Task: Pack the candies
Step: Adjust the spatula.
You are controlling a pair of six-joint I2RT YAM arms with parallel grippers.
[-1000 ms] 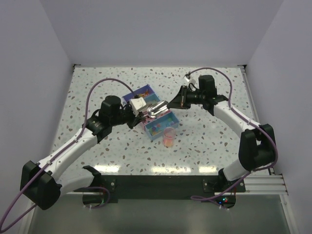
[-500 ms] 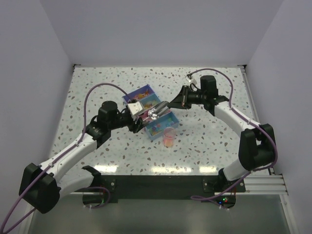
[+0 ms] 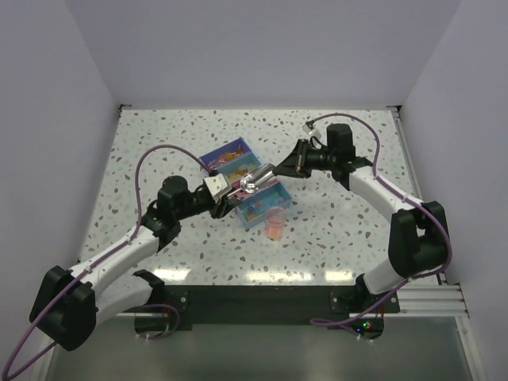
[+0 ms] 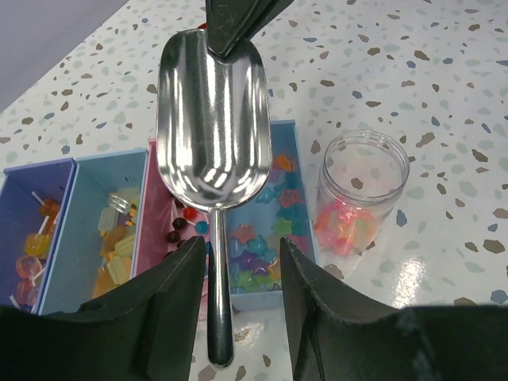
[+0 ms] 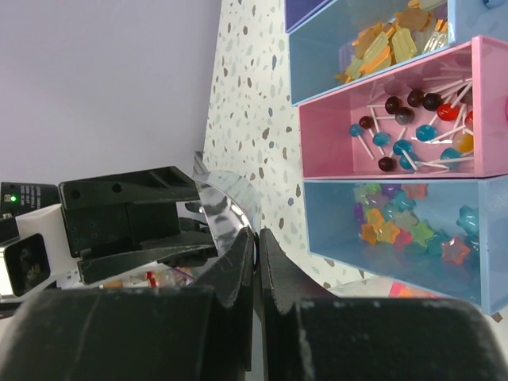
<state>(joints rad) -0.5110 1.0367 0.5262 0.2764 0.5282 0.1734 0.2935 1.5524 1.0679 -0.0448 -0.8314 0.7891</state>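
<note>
The left gripper (image 4: 242, 248) has let go: its jaws have spread, and the arm has stayed over the trays beside the clear round plastic jar (image 4: 361, 190). The thin handle of the shiny metal scoop (image 4: 213, 135) now runs between its fingers (image 4: 178, 302) with a gap showing on each side. As far as the pictures show, only the right gripper (image 5: 255, 238) carries the scoop, with its fingers pressed together on the far rim of the bowl. The scoop hangs just beside the jar, over the row of pink, blue and purple plastic trays (image 4: 295, 131), and its bowl is bare. The candies (image 4: 266, 246) are stars, lollipops and wrapped pieces, and they lie in those trays right next to the jar. A shallow layer of pink and orange ones (image 4: 341, 226) already sits in the bottom of the jar. I read this as a handover or a regrasp, not as a scooping stroke. Pinching the bowl edge gives poor leverage for digging, so the scoop may tip or slip unless the handle is taken again. The jar is far from full, so packing has a good way to go.
</note>
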